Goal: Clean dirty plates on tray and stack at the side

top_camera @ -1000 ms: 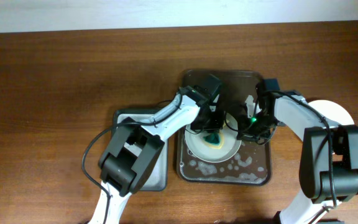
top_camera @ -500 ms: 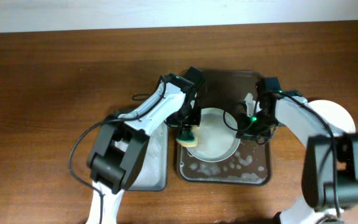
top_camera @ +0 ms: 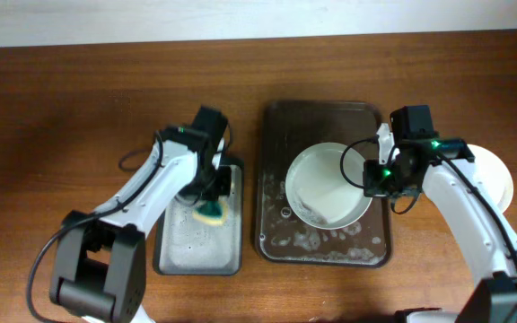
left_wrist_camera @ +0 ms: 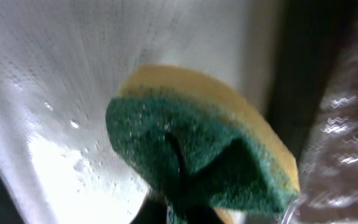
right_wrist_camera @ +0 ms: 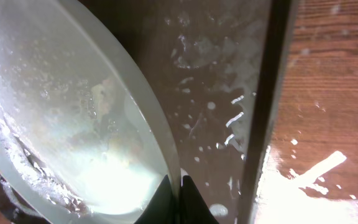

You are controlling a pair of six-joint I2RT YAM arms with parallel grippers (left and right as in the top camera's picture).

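Observation:
A wet white plate (top_camera: 328, 184) sits tilted over the dark brown tray (top_camera: 321, 121); my right gripper (top_camera: 372, 179) is shut on its right rim, raising that edge. In the right wrist view the plate (right_wrist_camera: 73, 118) fills the left, its rim pinched between my fingertips (right_wrist_camera: 179, 190). My left gripper (top_camera: 212, 199) is shut on a yellow and green sponge (top_camera: 211, 213), held over the grey metal tray (top_camera: 178, 256). The sponge (left_wrist_camera: 197, 149) fills the left wrist view. Another white plate lies right of the brown tray, partly hidden by my right arm.
The brown tray's floor (top_camera: 330, 242) holds soap foam and water. Its rim (right_wrist_camera: 266, 93) shows in the right wrist view with wet wooden table (right_wrist_camera: 334, 93) beyond. The grey tray (left_wrist_camera: 55, 74) is wet under the sponge.
My left gripper has carried the sponge off the plate, left over the grey tray. My right gripper has lifted and tilted the plate's right rim.

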